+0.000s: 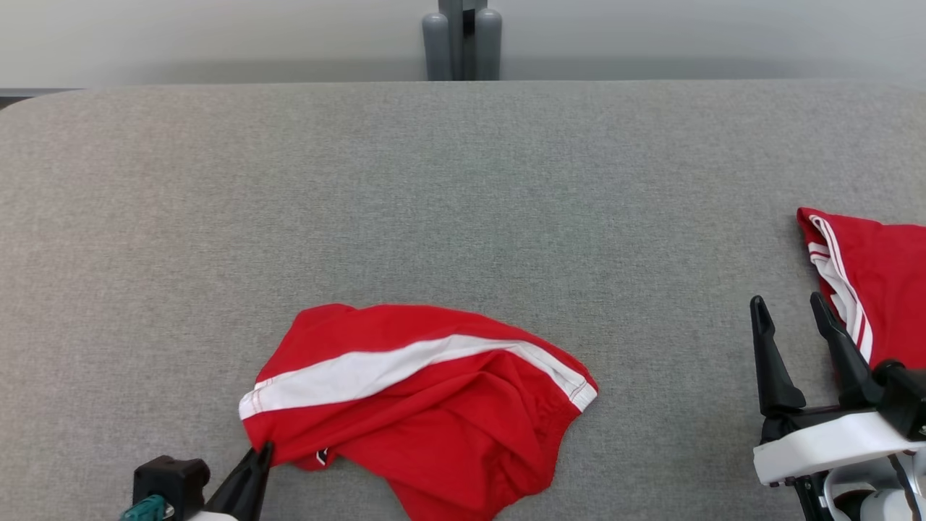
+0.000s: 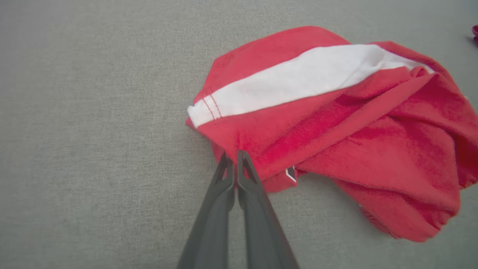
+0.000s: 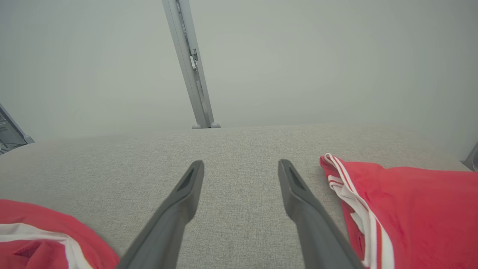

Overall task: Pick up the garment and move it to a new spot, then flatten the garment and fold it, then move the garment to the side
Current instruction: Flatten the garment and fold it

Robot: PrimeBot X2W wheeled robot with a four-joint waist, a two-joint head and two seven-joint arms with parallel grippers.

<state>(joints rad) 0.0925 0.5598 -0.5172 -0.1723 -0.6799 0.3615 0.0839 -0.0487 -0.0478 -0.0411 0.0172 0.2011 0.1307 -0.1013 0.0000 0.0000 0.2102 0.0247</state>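
As left gripper (image 2: 232,157) seemingly pinches garment (image 2: 336,130), right gripper (image 3: 241,165) gapes.

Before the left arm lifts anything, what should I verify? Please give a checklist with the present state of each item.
1. The left gripper is shut at the garment edge: ok.
2. Fabric really pinched: cannot tell.
3. The right gripper is open and empty: ok.
4. The second garment lies apart from the first: ok.
5. Bare table beyond for a new spot: ok.
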